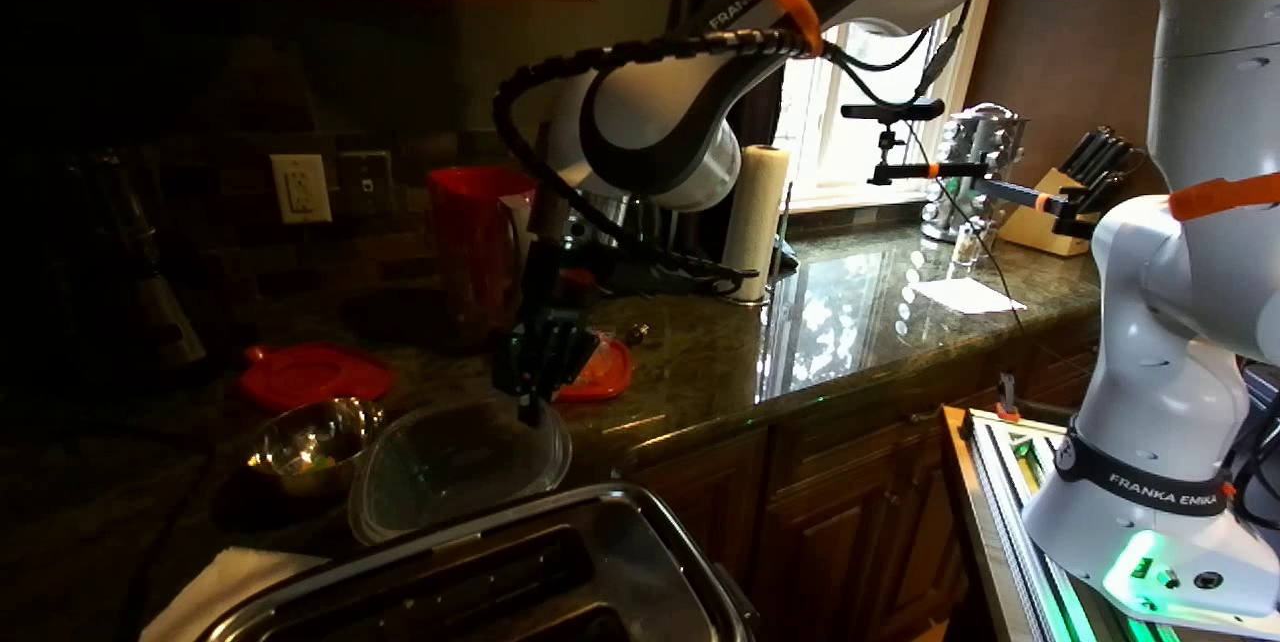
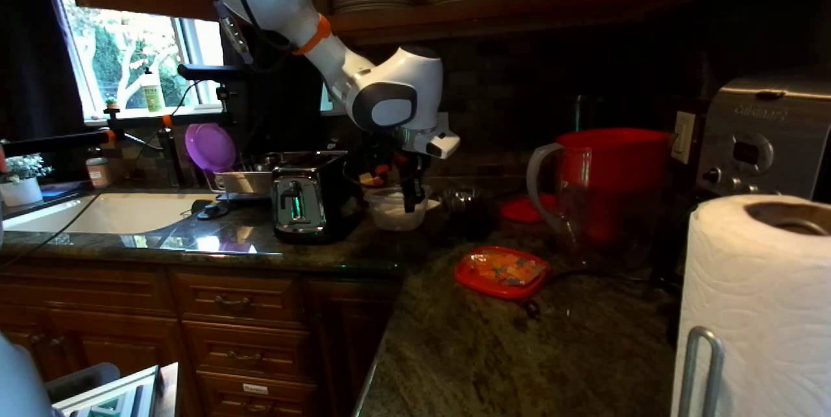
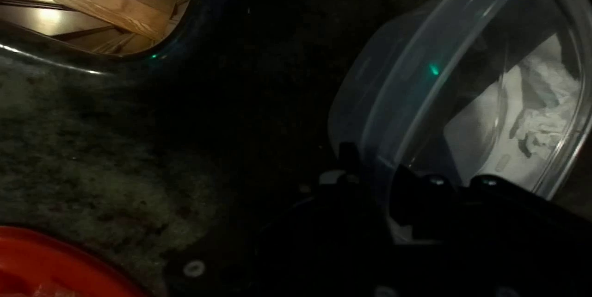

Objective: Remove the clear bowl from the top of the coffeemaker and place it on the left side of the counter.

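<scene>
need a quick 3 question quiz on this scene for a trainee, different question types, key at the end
1. Fill the gap: in the wrist view, one finger of the gripper is outside the clear bowl and the other is ____.
2. True or false: the clear bowl is sitting on top of the coffeemaker.
3. Multiple choice: in an exterior view, what colour is the shallow dish nearest the camera?
a) purple
b) white
c) red

Key:
1. inside it
2. False; it is beside the toaster.
3. c
</scene>
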Tool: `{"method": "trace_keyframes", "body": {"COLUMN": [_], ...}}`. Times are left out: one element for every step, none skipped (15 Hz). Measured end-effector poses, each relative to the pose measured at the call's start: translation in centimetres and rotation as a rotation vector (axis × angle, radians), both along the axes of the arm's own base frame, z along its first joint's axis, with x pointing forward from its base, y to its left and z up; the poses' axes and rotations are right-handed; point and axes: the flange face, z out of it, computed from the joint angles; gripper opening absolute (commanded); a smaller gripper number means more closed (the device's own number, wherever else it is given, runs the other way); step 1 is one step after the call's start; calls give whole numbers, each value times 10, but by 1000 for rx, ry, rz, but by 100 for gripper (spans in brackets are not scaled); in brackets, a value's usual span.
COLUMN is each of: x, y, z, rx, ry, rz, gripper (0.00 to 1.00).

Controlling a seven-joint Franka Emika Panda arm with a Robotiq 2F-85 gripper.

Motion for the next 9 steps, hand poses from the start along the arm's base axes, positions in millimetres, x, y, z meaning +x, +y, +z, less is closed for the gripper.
{"method": "trace_keyframes", "body": {"x": [2, 3, 5, 6, 7, 8, 9, 9, 9], "y": [1, 2, 2, 2, 3, 3, 3, 4, 5], "z": [-3, -6, -9, -11, -10, -8, -5, 1, 8], "rx": [-4, -7, -9, -12, -15, -20, -28, -40, -51], "ry": [3, 6, 8, 8, 6, -1, -10, -21, -36], "rz": [5, 8, 11, 14, 17, 23, 28, 34, 43], "gripper": [35, 40, 48, 55, 64, 71, 80, 86, 93]}}
